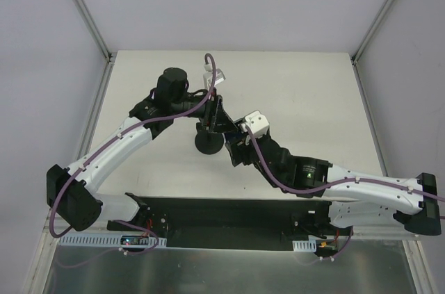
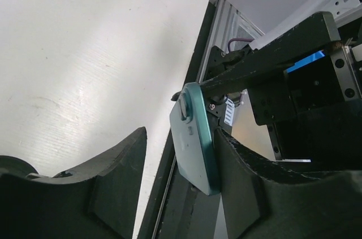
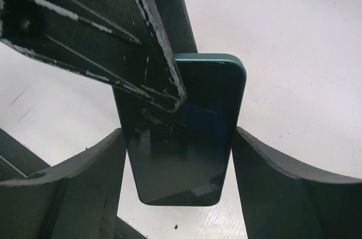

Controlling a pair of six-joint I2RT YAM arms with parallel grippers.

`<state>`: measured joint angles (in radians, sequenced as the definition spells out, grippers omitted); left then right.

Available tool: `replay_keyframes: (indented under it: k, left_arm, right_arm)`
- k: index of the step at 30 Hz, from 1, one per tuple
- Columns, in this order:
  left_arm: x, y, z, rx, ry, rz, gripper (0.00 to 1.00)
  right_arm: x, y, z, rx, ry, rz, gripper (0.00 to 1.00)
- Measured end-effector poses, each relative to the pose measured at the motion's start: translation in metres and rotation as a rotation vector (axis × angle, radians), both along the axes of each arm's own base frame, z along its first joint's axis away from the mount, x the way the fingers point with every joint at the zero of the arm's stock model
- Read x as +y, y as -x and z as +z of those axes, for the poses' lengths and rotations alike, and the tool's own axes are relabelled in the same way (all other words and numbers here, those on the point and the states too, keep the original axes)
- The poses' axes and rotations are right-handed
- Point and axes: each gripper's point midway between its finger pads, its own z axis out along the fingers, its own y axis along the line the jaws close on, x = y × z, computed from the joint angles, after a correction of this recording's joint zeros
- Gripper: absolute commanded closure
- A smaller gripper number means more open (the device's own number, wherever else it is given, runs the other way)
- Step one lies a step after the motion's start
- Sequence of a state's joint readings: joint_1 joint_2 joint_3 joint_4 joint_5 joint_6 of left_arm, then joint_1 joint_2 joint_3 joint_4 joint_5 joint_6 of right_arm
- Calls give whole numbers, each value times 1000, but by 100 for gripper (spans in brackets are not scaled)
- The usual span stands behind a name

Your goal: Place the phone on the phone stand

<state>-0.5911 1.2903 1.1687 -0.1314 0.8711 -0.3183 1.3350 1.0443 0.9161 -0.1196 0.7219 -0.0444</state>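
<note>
The phone (image 3: 181, 160), with a dark face and a teal back (image 2: 195, 143), stands upright between my right gripper's (image 3: 179, 134) fingers, which press on both of its long sides. My left gripper (image 2: 181, 134) is open around the phone. Its right finger (image 2: 249, 177) touches the phone's edge, and its left finger (image 2: 113, 182) stands well apart. In the top view the phone (image 1: 217, 115) is held to the right of the phone stand's black disc (image 1: 207, 144), with my left gripper (image 1: 212, 108) behind it and my right gripper (image 1: 233, 137) to its right. The stand's neck and cradle are hidden.
The white table (image 1: 299, 92) is walled on three sides. A black strip (image 1: 229, 214) runs along the near edge between the arm bases. A metal rail (image 2: 218, 30) runs along the table's edge.
</note>
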Motion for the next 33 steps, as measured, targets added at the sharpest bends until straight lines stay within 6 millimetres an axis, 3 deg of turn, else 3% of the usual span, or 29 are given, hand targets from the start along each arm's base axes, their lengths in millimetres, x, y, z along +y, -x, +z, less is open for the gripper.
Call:
replay_keyframes:
  k: [4, 5, 11, 12, 13, 14, 17, 18, 21, 24, 29, 33]
  left_arm:
    - [-3, 4, 1, 2, 3, -12, 63]
    - [-3, 4, 1, 3, 5, -16, 71]
    - [-6, 5, -1, 5, 5, -31, 100]
    - [-6, 5, -3, 12, 2, -28, 100]
    - [-6, 2, -5, 8, -2, -23, 100]
    - [-6, 1, -6, 12, -5, -23, 100]
    - [-5, 2, -11, 11, -24, -22, 100]
    - [-4, 1, -13, 8, -37, -8, 100]
    - [4, -13, -22, -45, -104, 95, 100]
    - [22, -25, -19, -139, -155, 225, 100]
    - [59, -31, 20, -337, -151, 407, 100]
    - [85, -29, 44, -402, -157, 525, 100]
  right_arm:
    - [1, -2, 8, -14, -30, -15, 99]
    - [1, -3, 9, -17, -35, -21, 99]
    - [2, -8, 7, -28, -27, -54, 99]
    - [1, -9, 7, -33, -23, -61, 97]
    - [0, -10, 7, -36, -22, -70, 87]
    - [0, -11, 9, -37, -25, -73, 57]
    - [-2, -12, 15, -37, -34, -88, 7]
    - [-2, -12, 18, -33, -43, -87, 2]
    - [-7, -7, 23, -12, -57, -88, 4]
    - [-25, -2, 22, 7, -56, -96, 4]
    - [-64, -9, 13, 71, -73, -170, 3]
    - [-68, -18, -5, 153, -25, -160, 1]
